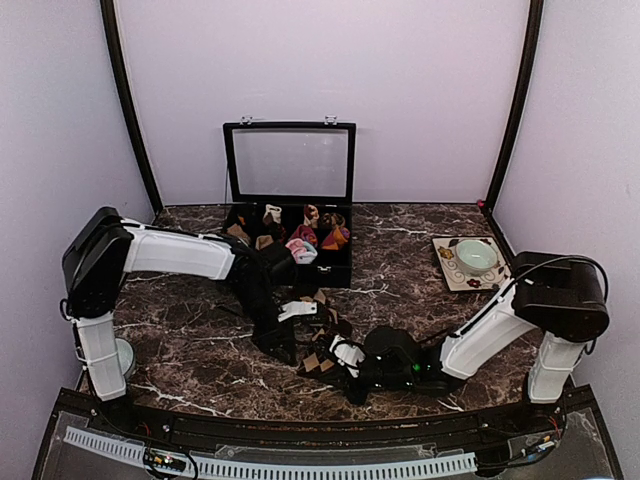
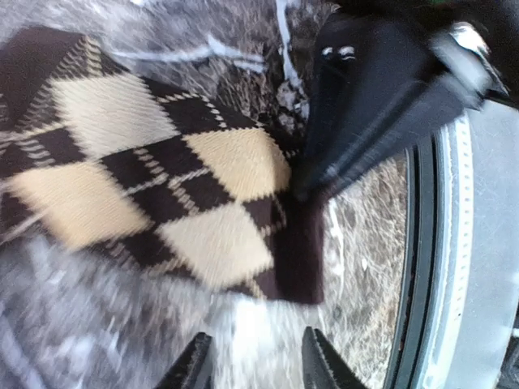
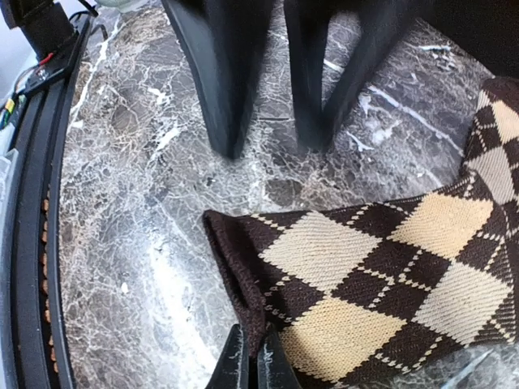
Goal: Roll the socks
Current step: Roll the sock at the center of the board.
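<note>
Near the front edge of the marble table (image 1: 420, 230), centre: brown-and-beige sock (image 3: 365, 275), diamond pattern, lying flat on the stone with its dark cuff end toward the table's edge rail.

Right gripper (image 3: 253, 365): low over the table, jaws pinched together on the sock's dark cuff edge, fabric caught between the fingertips.

Left gripper (image 2: 255, 369): just beyond the cuff, fingers pointing down at bare marble, jaws parted to a narrow gap, nothing between them. Not touching the sock as far as the wrist views show.

Back of table: black box (image 1: 335, 272), glass lid upright, small sock rolls (image 1: 302, 250) in its compartments. Far right: patterned plate (image 1: 448, 278) carrying a pale bowl (image 1: 476, 255).
</note>
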Available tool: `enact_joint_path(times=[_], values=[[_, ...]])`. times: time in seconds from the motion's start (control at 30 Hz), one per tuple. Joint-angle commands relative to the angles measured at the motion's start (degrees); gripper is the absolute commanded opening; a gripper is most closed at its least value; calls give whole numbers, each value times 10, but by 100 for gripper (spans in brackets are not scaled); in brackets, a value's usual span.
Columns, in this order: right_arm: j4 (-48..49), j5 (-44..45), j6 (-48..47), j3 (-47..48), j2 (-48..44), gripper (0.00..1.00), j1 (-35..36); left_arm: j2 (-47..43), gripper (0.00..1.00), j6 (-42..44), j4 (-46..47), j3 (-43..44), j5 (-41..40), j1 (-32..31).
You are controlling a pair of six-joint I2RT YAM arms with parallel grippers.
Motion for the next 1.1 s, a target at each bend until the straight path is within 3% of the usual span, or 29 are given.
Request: enact_joint_path(times=[0.0,0.2,0.43,0.7,1.07], values=[[-7,-45,69,-19,-5,0,-16,-98,41,54,51,-42,-36,4],[-8,-88,144,-23,22,0,-43,-121,38,126,31,-58,-40,-7],[-31,-116,214,-30,36,0,-71,-123,36,169,45,-79,-61,-67],[-26,-132,237,-37,52,0,-82,-77,35,215,75,-59,-95,-94],[-24,-162,246,-39,59,0,-93,-67,35,215,157,-85,-126,-100]])
